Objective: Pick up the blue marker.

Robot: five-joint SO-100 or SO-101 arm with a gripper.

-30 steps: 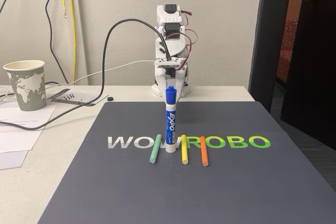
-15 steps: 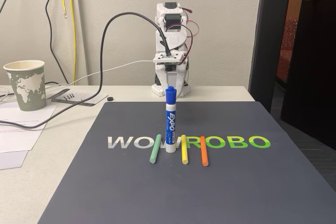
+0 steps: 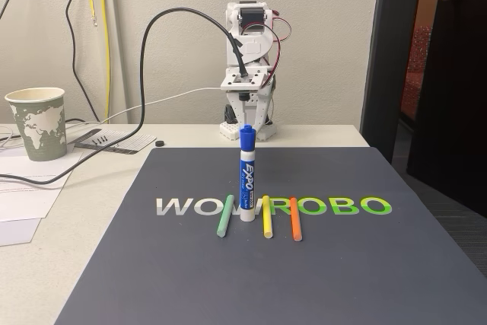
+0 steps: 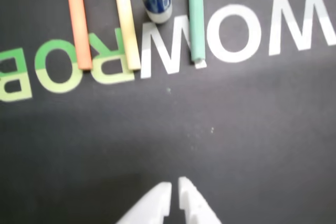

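Blue-capped blue marker (image 3: 246, 175) is standing upright on the dark mat (image 3: 342, 264) in the fixed view, between green stick (image 3: 224, 216) and yellow stick (image 3: 266, 217); arm far behind. Wrist view: gripper (image 4: 174, 188) is hovering over the mat, tips nearly together, marker far ahead.

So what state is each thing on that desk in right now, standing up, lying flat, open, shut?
Blue marker: upright, capped.
Green stick: lying flat.
Yellow stick: lying flat.
Orange stick: lying flat.
Gripper: nearly shut, holding nothing, above the mat.
Paper cup: upright, no lid.
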